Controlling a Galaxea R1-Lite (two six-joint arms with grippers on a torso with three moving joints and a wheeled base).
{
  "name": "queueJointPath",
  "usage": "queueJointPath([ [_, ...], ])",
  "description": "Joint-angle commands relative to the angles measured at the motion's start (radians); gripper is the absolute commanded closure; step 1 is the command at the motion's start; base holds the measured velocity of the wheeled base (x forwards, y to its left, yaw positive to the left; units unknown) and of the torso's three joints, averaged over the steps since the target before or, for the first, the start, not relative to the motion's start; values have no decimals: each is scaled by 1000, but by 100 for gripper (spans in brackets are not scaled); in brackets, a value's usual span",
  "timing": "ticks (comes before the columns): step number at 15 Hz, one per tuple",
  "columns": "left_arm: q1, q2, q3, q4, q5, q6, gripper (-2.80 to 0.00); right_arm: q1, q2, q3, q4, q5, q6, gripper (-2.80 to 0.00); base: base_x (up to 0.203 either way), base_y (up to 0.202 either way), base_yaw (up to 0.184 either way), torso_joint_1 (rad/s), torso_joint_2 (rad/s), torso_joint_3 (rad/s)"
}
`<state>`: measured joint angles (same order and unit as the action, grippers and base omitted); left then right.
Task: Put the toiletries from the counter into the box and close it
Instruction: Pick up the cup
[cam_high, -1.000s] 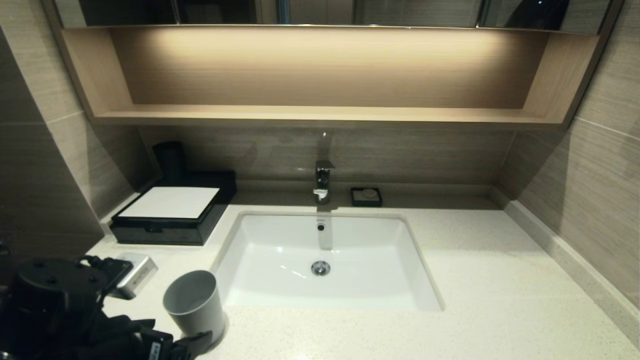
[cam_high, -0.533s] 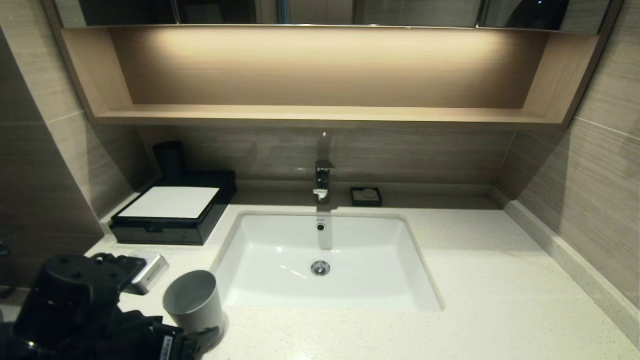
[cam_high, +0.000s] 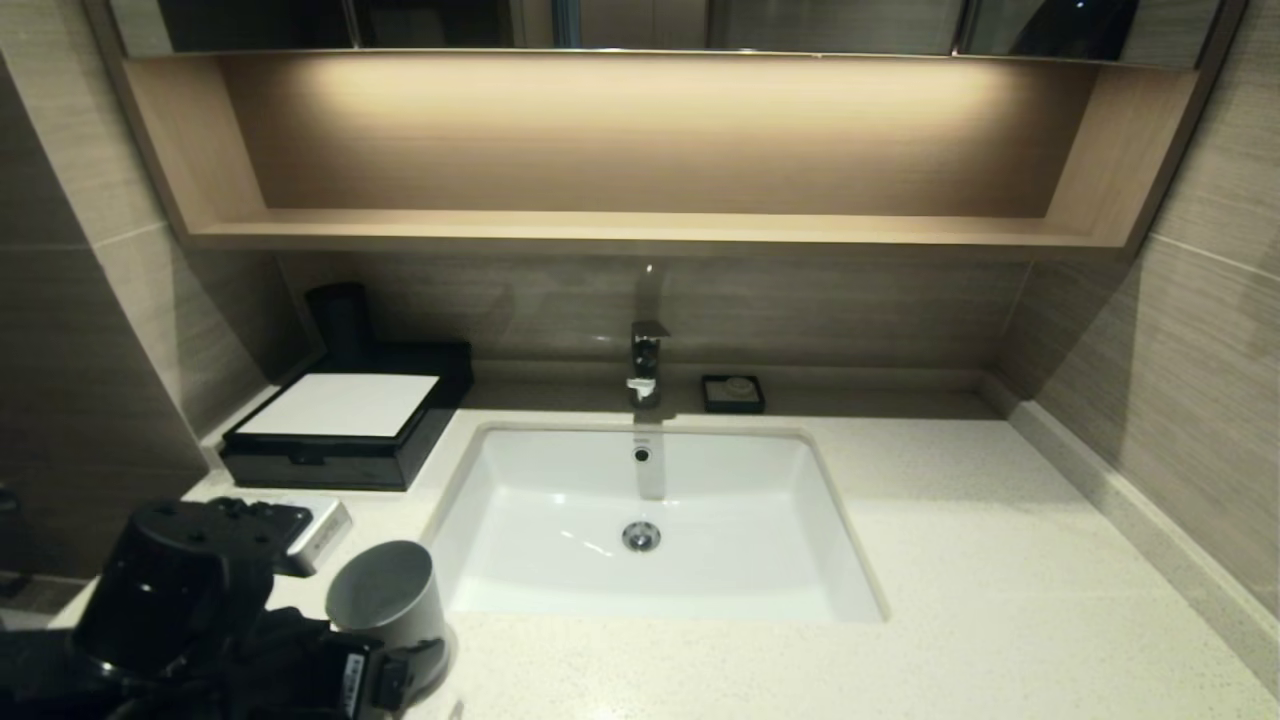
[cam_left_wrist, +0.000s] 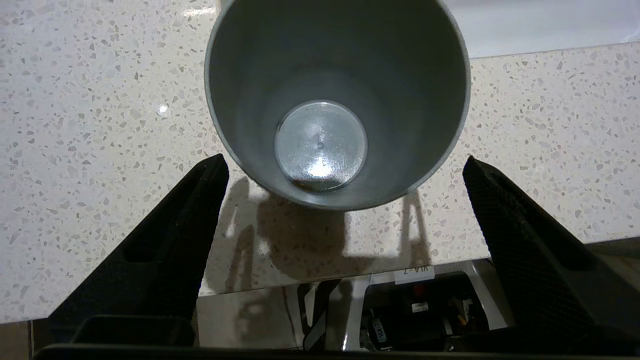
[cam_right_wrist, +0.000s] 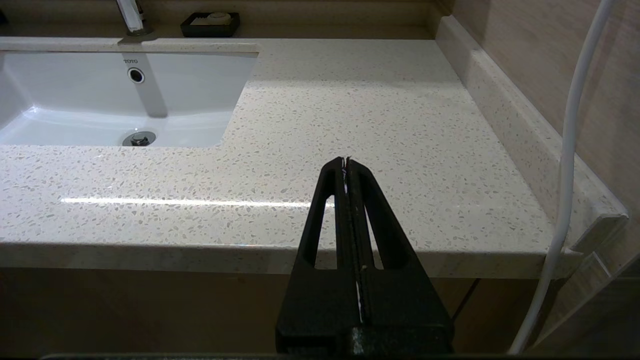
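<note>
The box (cam_high: 340, 430) sits shut at the counter's (cam_high: 1000, 560) back left, black with a white top panel and a small front catch. No toiletries except soap in a small black dish show in any view. My left arm (cam_high: 190, 600) hangs over the counter's front left corner. In the left wrist view my left gripper (cam_left_wrist: 344, 159) stands wide open just short of an empty grey cup (cam_left_wrist: 335, 100), touching nothing. The same cup (cam_high: 388, 600) stands upright left of the sink. My right gripper (cam_right_wrist: 346, 160) is shut and empty at the counter's front edge, right of the sink.
A white sink basin (cam_high: 650, 520) is set into the middle, with a faucet (cam_high: 645, 365) behind it and a small black soap dish (cam_high: 733, 393) to its right. A dark cylinder (cam_high: 338, 320) stands behind the box. A wooden shelf (cam_high: 640, 230) runs above.
My left arm has moved forward and to the right, closer to the grey cup. Its gripper has stayed open. Box and cup have not moved.
</note>
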<state>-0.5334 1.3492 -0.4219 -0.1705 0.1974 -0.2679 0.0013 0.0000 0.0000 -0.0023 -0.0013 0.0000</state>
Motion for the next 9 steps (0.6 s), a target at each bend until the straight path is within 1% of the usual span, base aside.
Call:
queueJointPath([
  [1,1,32,5,-19,5,-2,-280,0,0,2,-1,0,0,0,0,0,0,0,0,0],
  [9,6,82,6,-85,22,-2,-280,0,0,2,-1,0,0,0,0,0,0,0,0,0],
])
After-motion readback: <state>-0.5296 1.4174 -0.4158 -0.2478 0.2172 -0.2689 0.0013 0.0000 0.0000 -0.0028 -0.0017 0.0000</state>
